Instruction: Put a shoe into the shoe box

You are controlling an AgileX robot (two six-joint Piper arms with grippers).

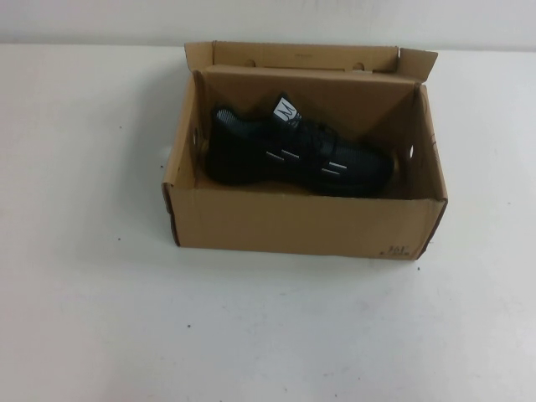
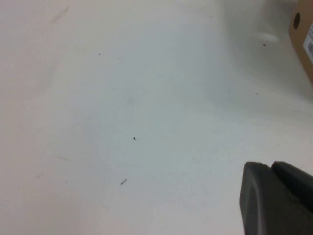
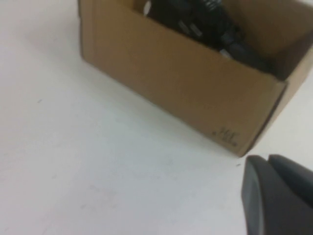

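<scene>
One shoe (image 1: 297, 155) in shoe box (image 1: 306, 224), "M" tag (image 1: 286, 110)

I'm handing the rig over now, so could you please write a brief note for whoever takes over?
Left gripper: shut, holding nothing, over bare table beside the shoe box.
Right gripper: shut, holding nothing, near the box's front corner.
Shoe: lying inside the box, on its side, tongue tag up.
Done: shoe is in the box.
Left: nothing apparent; flaps stand open.
</scene>
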